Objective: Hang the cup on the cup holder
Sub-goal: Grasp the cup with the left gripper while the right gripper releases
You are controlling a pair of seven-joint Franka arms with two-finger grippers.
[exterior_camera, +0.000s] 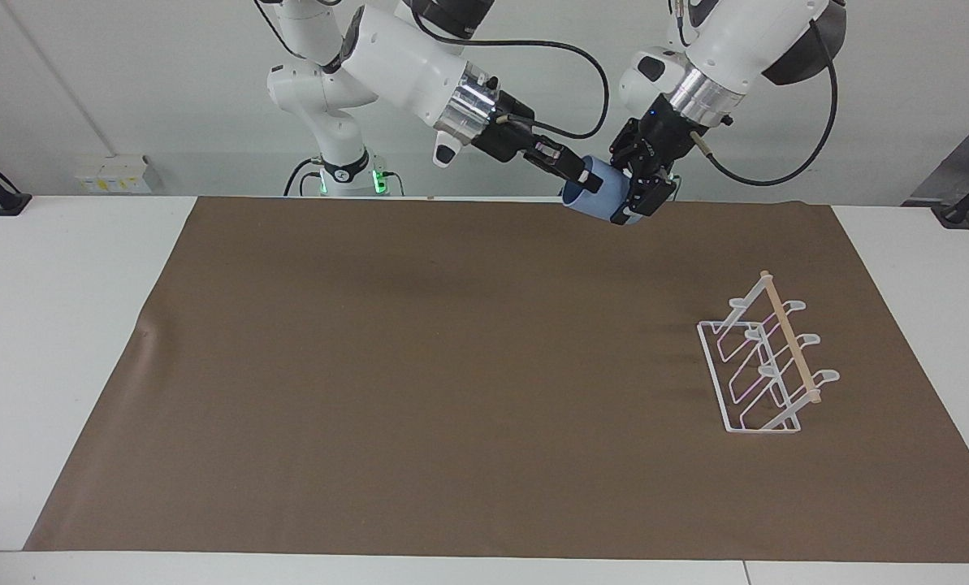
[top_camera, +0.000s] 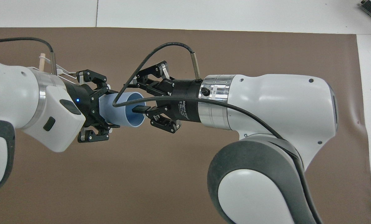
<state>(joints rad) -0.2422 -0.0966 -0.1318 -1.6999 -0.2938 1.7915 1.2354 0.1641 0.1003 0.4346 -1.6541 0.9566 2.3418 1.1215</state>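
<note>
A small light-blue plastic cup [exterior_camera: 602,199], handleless and tapering to a narrower base, is up in the air on its side, over the middle part of the brown mat [exterior_camera: 419,382]. Its open mouth faces the right arm, its base the left arm.

The left gripper [top_camera: 103,116] is clamped shut on the cup's narrow base end — its black fingers press against the cup's outer wall on two sides. The right gripper [top_camera: 138,95] is at the cup's rim with its fingers spread apart: one fingertip [top_camera: 140,109] reaches just inside the open mouth, while the other finger sits outside the rim. Whether either of them touches the plastic cannot be told from these views. Black cables [top_camera: 160,51] loop from both wrists, one crossing in front of the cup's mouth in the overhead view.

The white wire cup holder [exterior_camera: 764,366], with a rectangular base, slanted looped prongs and a light wooden dowel along its top, stands on the mat well apart from the cup — farther from the robots than the cup and toward the left arm's end of the table. No cup hangs on its prongs. In the overhead view the left arm covers most of it.
</note>
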